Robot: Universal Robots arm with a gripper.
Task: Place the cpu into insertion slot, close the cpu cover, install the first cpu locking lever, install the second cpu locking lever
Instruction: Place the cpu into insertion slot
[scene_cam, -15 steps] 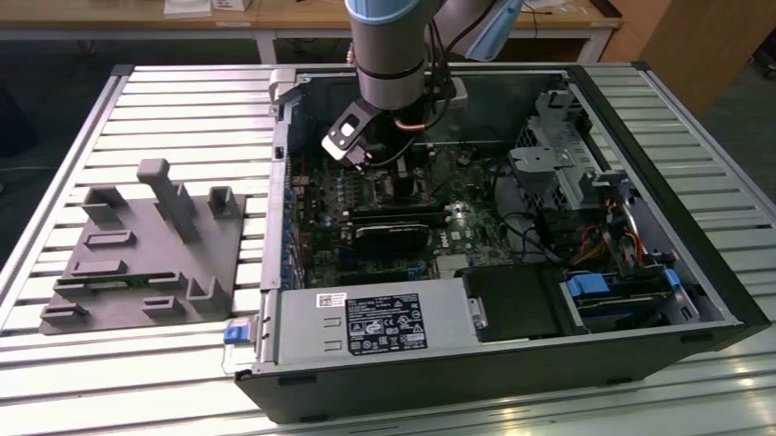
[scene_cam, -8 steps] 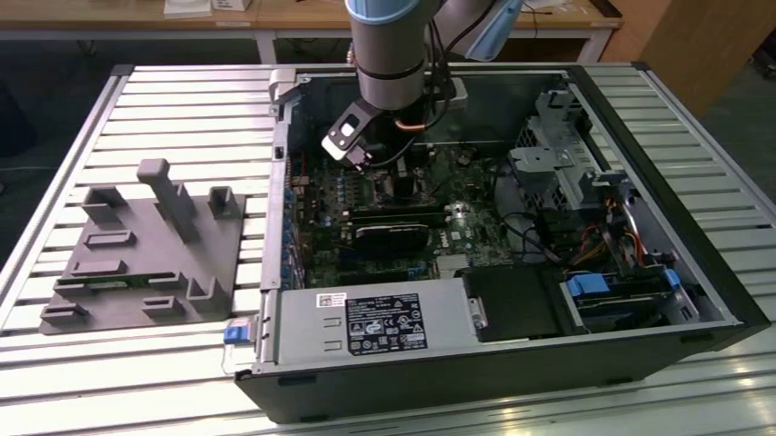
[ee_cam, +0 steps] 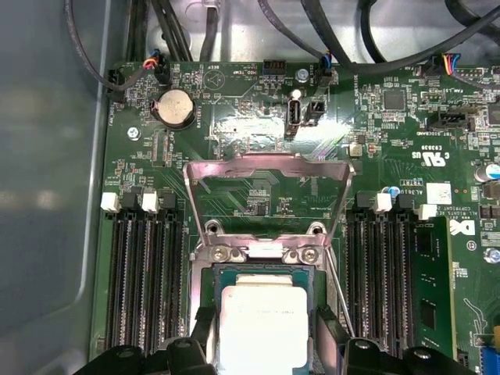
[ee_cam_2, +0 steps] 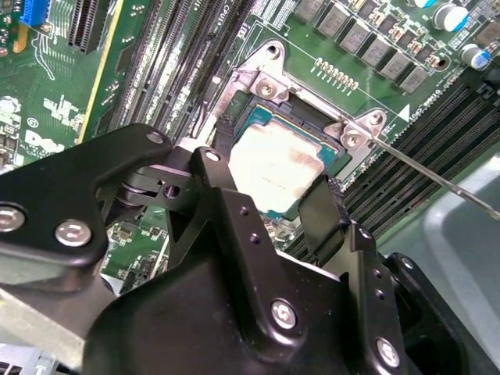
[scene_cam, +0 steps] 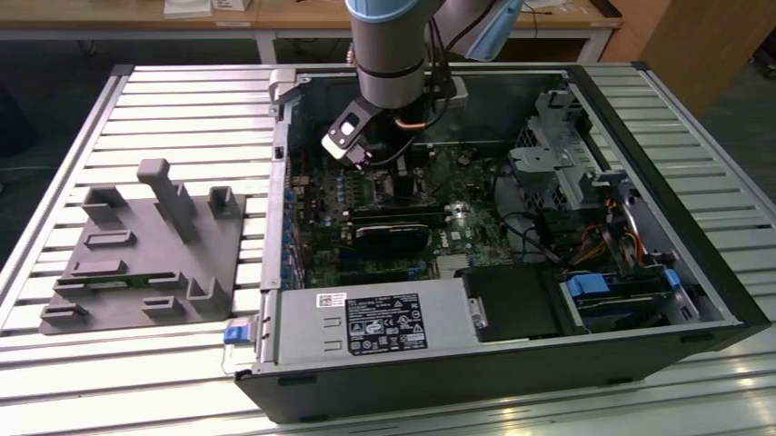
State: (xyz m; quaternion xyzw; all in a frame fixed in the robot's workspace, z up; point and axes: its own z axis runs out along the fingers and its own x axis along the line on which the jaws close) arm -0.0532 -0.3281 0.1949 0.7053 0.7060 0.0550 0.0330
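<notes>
The cpu (ee_cam: 262,312), a small square chip with a greyish metal top, lies in the insertion slot (ee_cam: 205,269) on the green motherboard; it also shows in the second wrist view (ee_cam_2: 269,168). My gripper (ee_cam: 262,348) (ee_cam_2: 273,162) straddles it, its black fingers (ee_cam_2: 322,205) open on two opposite sides of the chip. The cpu cover (ee_cam: 266,162), a thin silvery frame, stands swung open beyond the slot. A thin wire locking lever (ee_cam_2: 437,176) sticks out beside the socket. In the exterior view the arm (scene_cam: 388,82) reaches down into the computer case.
The open computer case (scene_cam: 282,109) lies on a slatted metal table. Memory slots (ee_cam: 144,266) flank the socket on both sides. A black fan card (scene_cam: 394,232) and a power supply (scene_cam: 376,327) sit nearer the front. A grey fixture (scene_cam: 145,245) stands at the exterior view's left.
</notes>
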